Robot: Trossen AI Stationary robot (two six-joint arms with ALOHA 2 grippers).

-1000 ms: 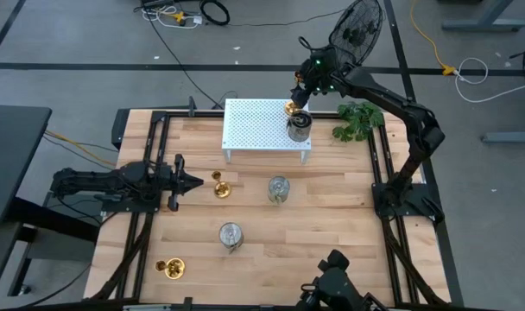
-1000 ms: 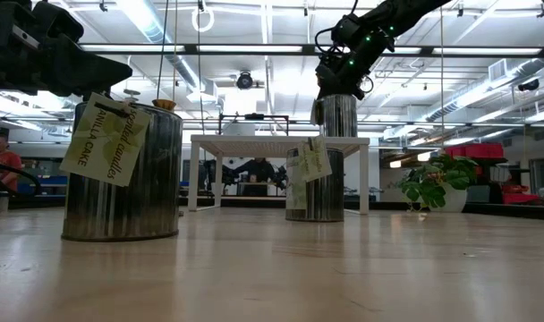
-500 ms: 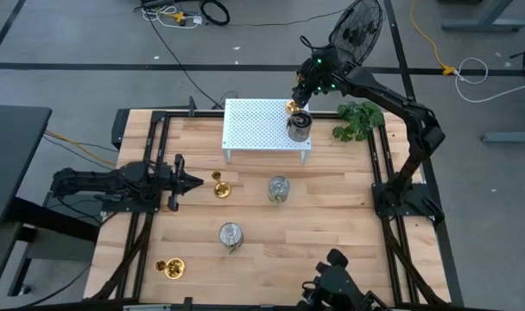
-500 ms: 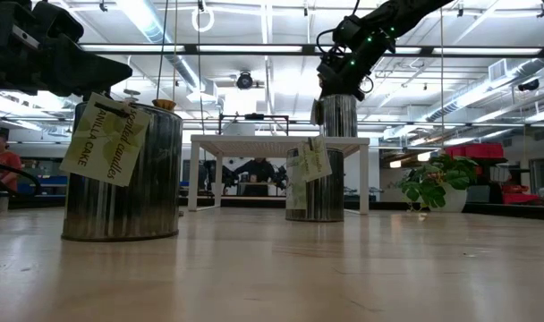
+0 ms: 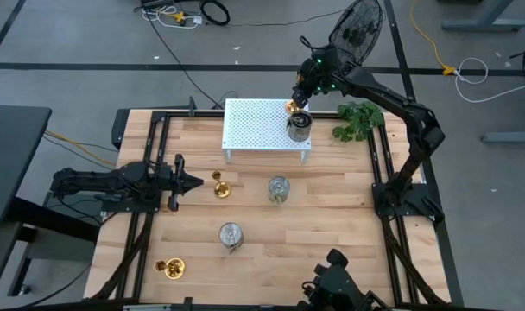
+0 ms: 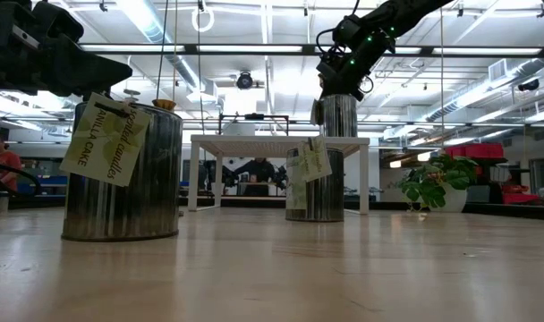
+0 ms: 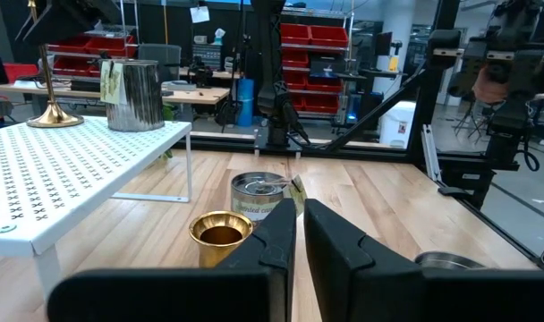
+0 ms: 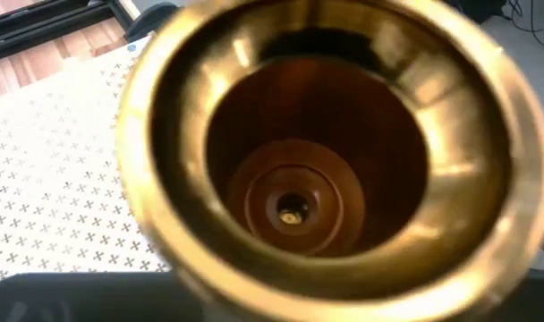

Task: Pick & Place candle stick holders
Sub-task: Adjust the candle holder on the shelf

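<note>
A gold candle stick holder [image 5: 291, 107] stands by its round base on the white rack [image 5: 254, 130], next to a silver can-like holder [image 5: 299, 127]. My right gripper [image 5: 302, 91] is right above the gold holder, whose cup mouth [image 8: 330, 152] fills the right wrist view. My left gripper [image 5: 192, 181] is shut and empty, level above the table, pointing at a second gold holder [image 5: 220, 185] just right of it. That holder's cup [image 7: 221, 234] shows just beyond the fingers in the left wrist view. Two silver holders [image 5: 279, 189] [image 5: 231, 234] and a third gold one [image 5: 170, 269] stand on the table.
A green leafy plant [image 5: 358, 119] stands right of the rack. A black frame [image 5: 150, 216] runs along the table's left and right sides. Bare wood lies at the right front [image 5: 332, 225]. In the low view a tagged silver can [image 6: 122, 170] stands close.
</note>
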